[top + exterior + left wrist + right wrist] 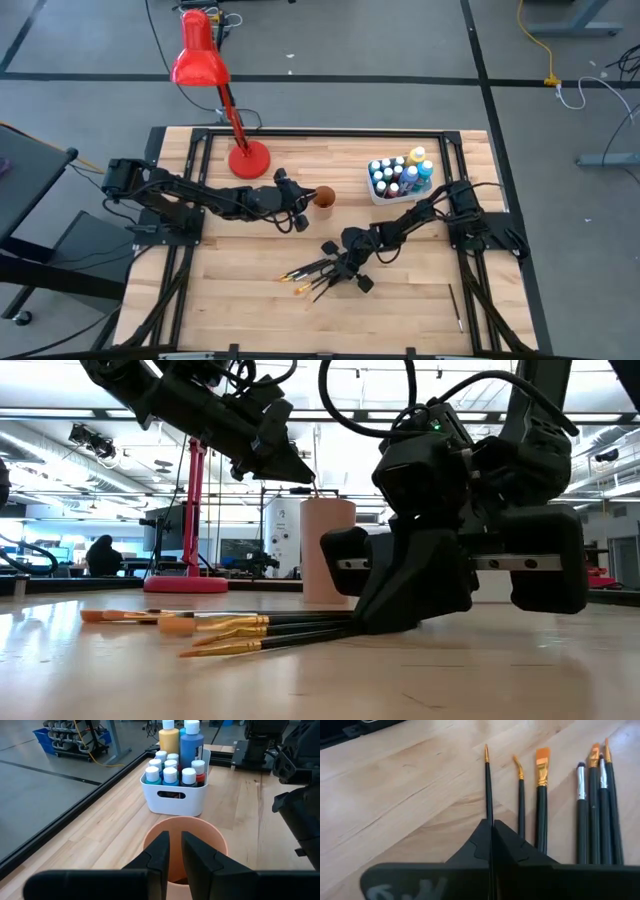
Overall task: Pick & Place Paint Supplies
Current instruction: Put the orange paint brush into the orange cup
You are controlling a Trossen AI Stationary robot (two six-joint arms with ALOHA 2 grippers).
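Note:
Several dark-handled paintbrushes [580, 815] with orange-yellow ends lie side by side on the wood, near the table's middle [305, 277] [230, 628]. My right gripper [491, 827] [340, 268] is down at their handle ends, shut on the outermost thin brush. Small paint bottles [170, 772] [398, 176] stand in a white tub [175, 800]. My left gripper [175, 852] [303, 205] hovers just above the orange cup [185, 840] [323, 197], with its fingers a narrow gap apart and nothing visible between them. One more brush [455, 306] lies alone near the table's right near corner. My right gripper pinches the thin brush's dark handle [489, 815] between its two fingers. The brush runs straight forward out of the fingers, and its pointed orange tip [486, 753] is at the wood. The fingers come in low, slanting down to the table [375, 622].
A red desk lamp [200, 62] stands with its base [249, 159] at the far side, left of the cup. The tub sits toward the far right corner. Black rails [320, 131] frame the table. Bare wood lies along the near edge and left of the brushes.

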